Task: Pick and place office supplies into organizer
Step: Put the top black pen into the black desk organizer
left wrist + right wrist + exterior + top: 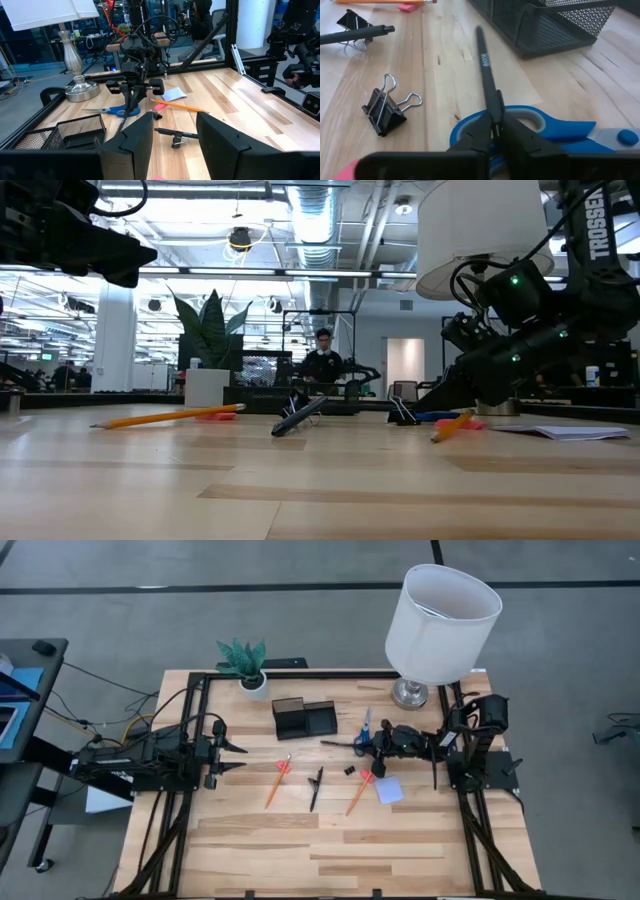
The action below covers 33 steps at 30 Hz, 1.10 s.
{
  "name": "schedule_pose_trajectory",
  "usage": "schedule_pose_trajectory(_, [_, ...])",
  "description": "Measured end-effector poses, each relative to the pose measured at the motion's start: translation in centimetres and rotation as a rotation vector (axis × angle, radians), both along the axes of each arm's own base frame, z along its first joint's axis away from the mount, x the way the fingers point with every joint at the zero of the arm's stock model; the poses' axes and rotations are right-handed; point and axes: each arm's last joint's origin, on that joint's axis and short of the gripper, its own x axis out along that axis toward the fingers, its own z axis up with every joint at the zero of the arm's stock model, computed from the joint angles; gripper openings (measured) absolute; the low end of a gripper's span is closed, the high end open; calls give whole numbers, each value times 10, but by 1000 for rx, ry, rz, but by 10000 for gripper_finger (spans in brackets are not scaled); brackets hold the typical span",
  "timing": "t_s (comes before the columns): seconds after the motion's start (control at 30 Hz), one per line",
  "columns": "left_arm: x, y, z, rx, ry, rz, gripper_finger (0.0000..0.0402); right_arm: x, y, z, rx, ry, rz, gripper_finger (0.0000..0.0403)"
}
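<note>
My right gripper (496, 136) is shut on a black pen (486, 70) that points toward the black mesh organizer (305, 718). Under them the blue-handled scissors (540, 125) lie flat on the table. A black clip (382, 107) lies beside the gripper. Nearer the front lie a second black pen (316, 788), two orange pencils (278, 782) (358, 792), two pink erasers (367, 777) and the pale blue note pad (389, 790). My left gripper (235, 755) waits open and level at the table's left. My right gripper pinches the pen's near end (494, 116) between its two fingers. The fingers slant down from the table's right side and lie along the pen. The pen runs forward over the scissors' handle; whether its far tip (479, 31) rests on the table, I cannot tell.
A white lamp (440, 620) stands at the back right, behind my right arm. A small potted plant (246, 665) stands at the back left. Bare wood lies along the table's near edge (330, 860).
</note>
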Motion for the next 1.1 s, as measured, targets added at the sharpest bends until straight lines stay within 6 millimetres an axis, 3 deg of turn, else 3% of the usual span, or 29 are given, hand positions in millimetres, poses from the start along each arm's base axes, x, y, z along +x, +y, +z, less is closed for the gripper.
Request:
schedule_pose_trajectory(0.17, [0,0,0,0,0,0,144,0,0,0,0,0,0,0])
schedule_pose_trajectory(1.1, [0,0,0,0,0,0,144,1,7,1,-41,4,57,0])
